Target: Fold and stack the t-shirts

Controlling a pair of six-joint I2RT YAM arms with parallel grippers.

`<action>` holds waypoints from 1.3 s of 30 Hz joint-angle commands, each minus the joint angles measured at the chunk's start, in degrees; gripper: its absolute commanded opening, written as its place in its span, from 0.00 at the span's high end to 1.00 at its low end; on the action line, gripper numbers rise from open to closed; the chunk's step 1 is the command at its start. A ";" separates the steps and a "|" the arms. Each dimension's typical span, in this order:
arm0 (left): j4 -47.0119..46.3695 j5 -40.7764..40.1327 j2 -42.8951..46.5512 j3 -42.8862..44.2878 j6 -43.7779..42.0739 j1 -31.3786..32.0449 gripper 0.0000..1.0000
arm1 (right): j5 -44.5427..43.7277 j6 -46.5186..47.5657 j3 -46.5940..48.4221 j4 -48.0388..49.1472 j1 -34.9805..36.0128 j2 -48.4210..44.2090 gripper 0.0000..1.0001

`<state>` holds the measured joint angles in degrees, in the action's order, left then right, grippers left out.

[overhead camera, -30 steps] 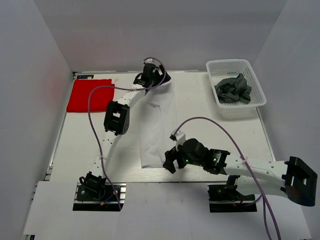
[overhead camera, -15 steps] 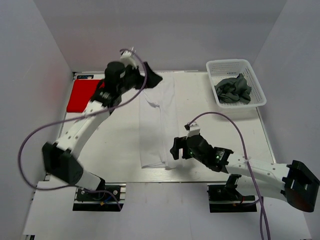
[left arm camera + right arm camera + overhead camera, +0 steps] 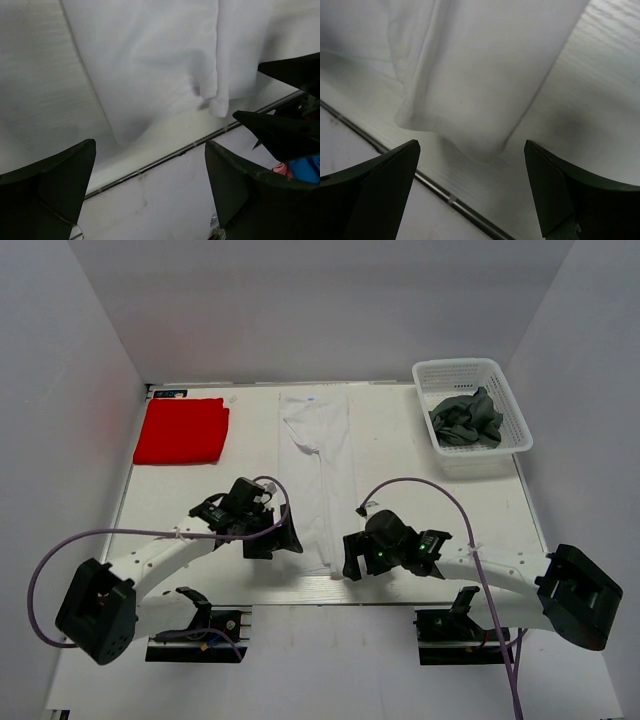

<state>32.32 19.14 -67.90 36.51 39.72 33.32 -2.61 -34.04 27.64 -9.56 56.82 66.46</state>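
The white t-shirt point(image 3: 325, 475) lies as a long narrow folded strip down the middle of the table, its near hem at the front edge. My left gripper point(image 3: 286, 540) stands open just left of that hem, and my right gripper point(image 3: 349, 560) stands open just right of it. The left wrist view shows the white t-shirt's point(image 3: 150, 65) near corner ahead of my open left gripper point(image 3: 150, 150). The same t-shirt's point(image 3: 485, 70) rounded hem lies just ahead of my right gripper point(image 3: 471, 147), which holds nothing. The red t-shirt point(image 3: 181, 430) lies folded at the far left. The dark grey t-shirt point(image 3: 465, 418) lies crumpled in the basket.
The white lattice basket point(image 3: 510, 400) stands at the far right corner. A metal rail point(image 3: 165, 157) marks the table's front edge close under both grippers. White walls enclose the table on three sides.
My left arm has swung from the white t-shirt's far end back to its near hem. My right gripper has shifted slightly, staying by the hem's right side. The shirt lies flat, free of both grippers.
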 commanded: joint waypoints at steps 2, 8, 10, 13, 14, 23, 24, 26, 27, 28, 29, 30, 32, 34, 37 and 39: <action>3.27 0.73 2.08 -2.23 1.41 1.74 0.00 | 7.45 -0.23 1.63 -1.16 -0.30 1.66 0.10; 1.44 -0.94 -5.04 -2.94 0.70 2.88 0.15 | 6.13 -1.82 1.89 -0.19 -0.83 3.33 0.12; 0.83 -0.94 -6.27 -2.94 0.18 2.89 0.17 | 5.43 -2.34 1.81 -0.02 -1.09 3.59 0.19; 0.82 -0.94 -8.12 -2.94 -0.35 3.42 0.26 | 4.90 -3.49 1.89 -0.72 -1.35 3.94 0.32; 0.30 -0.94 -8.13 -2.94 -0.96 3.94 0.30 | 4.72 -3.66 1.89 -0.89 -1.45 4.47 0.37; -2.07 0.90 -10.94 -3.03 -2.02 5.61 0.78 | 4.45 -3.31 4.00 -2.48 -2.24 7.46 0.67; -2.69 0.90 -10.94 -3.55 -2.02 5.61 0.80 | 4.72 -2.96 3.92 -2.48 -2.06 7.63 0.71; -2.70 -0.93 -10.94 -3.55 -2.02 6.14 0.97 | 6.74 -1.82 4.53 -2.13 -1.89 7.72 0.76; -1.91 -1.73 -10.94 -2.68 -2.02 6.14 1.00 | 7.18 -1.56 4.53 -1.60 -1.89 7.46 0.78; -1.91 -2.26 -10.94 -1.54 -2.54 6.14 1.00 | 7.88 -1.12 4.36 -0.90 -1.89 7.29 0.79; -1.91 -2.26 -10.07 -1.01 -2.55 6.14 1.00 | 7.97 -1.20 4.27 -0.90 -1.89 6.76 0.82; -1.38 -1.74 -9.54 -1.00 -3.07 6.14 1.00 | 7.63 -1.20 4.27 -0.55 -1.97 6.58 0.85; -1.38 -1.73 -7.44 1.01 -3.69 6.14 1.00 | 5.52 -0.85 4.88 -0.81 -1.80 5.88 0.90; -0.85 -2.26 -6.29 2.94 -4.30 6.14 1.00 | 2.97 -0.85 6.02 -1.69 -2.06 5.09 0.93; -1.46 -1.39 -5.23 4.79 -5.53 6.14 1.00 | -3.53 -1.64 8.22 -2.92 -2.06 4.56 1.00; -1.99 -0.15 -5.23 5.32 -6.06 4.74 1.00 | -7.14 -2.43 10.85 -3.71 -2.50 4.82 1.00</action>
<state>31.59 18.26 -75.07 39.66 35.68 38.83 -2.79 -35.68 33.82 -12.62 54.74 72.73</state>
